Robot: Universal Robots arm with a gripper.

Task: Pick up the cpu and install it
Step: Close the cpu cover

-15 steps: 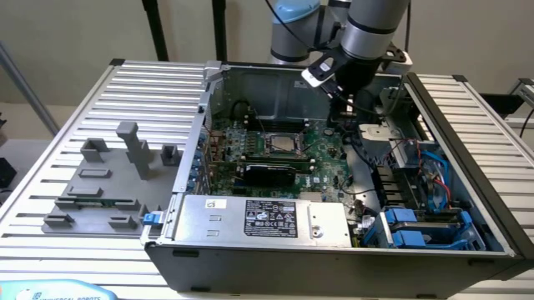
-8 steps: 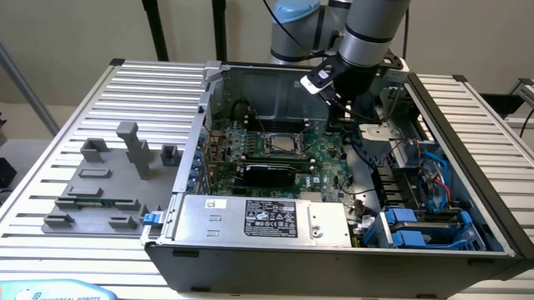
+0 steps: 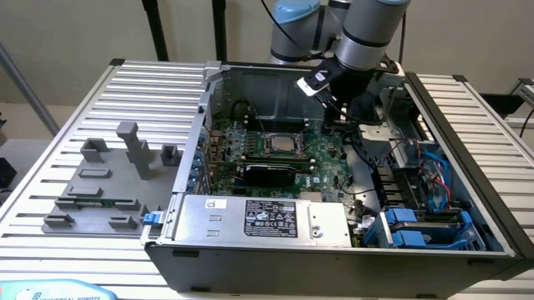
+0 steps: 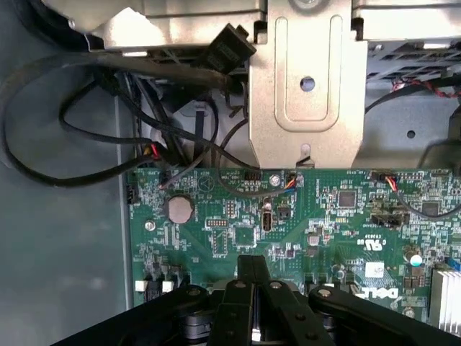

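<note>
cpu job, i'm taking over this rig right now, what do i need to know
Gripper: fingers shut, nothing in them, over the motherboard edge by the cables.
Cpu: pale silver square lying in the socket frame, apart from the gripper.
Done: cpu looks placed in the socket.
Left: nothing plain; whether the frame is latched cannot be told.

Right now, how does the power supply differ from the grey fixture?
Power supply is a silver metal box with a black label; grey fixture is plain grey, with upright posts. Power supply sits inside the case; grey fixture lies outside on the slatted table. Both sit clear of the arm.
</note>
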